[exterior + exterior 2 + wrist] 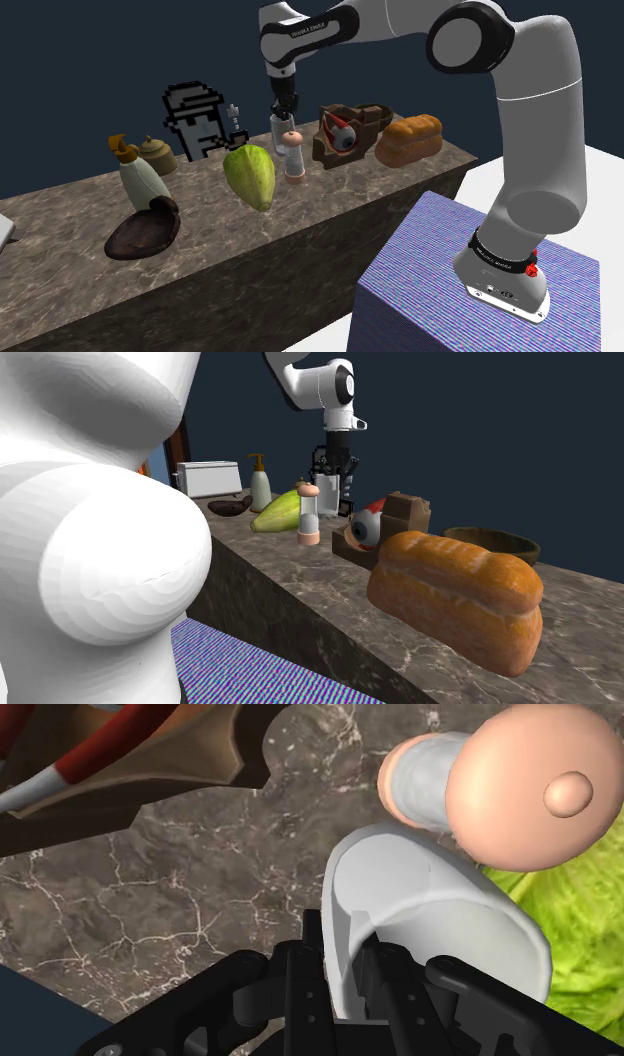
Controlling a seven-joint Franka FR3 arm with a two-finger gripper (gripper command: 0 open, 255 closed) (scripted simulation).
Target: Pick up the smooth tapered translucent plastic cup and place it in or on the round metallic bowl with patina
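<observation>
Two black fingers of the gripper (284,107) sit at the rim of the pale translucent tapered cup (279,130) in the shoulder view, just behind a peach-capped baby bottle (293,155) on the brown marble counter (60,215). Second exterior view: the round greenish-brown metal bowl (490,539) stands well apart, beyond a golden bread loaf (455,597). Wrist view: the jaws pinch the cup's wall between them

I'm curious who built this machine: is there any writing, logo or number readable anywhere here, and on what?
"FRANKA EMIKA": small pale lettering on the arm's black band, barely legible.
Marks on the arm's base: too small to read.
Things on the counter: no text.
</observation>
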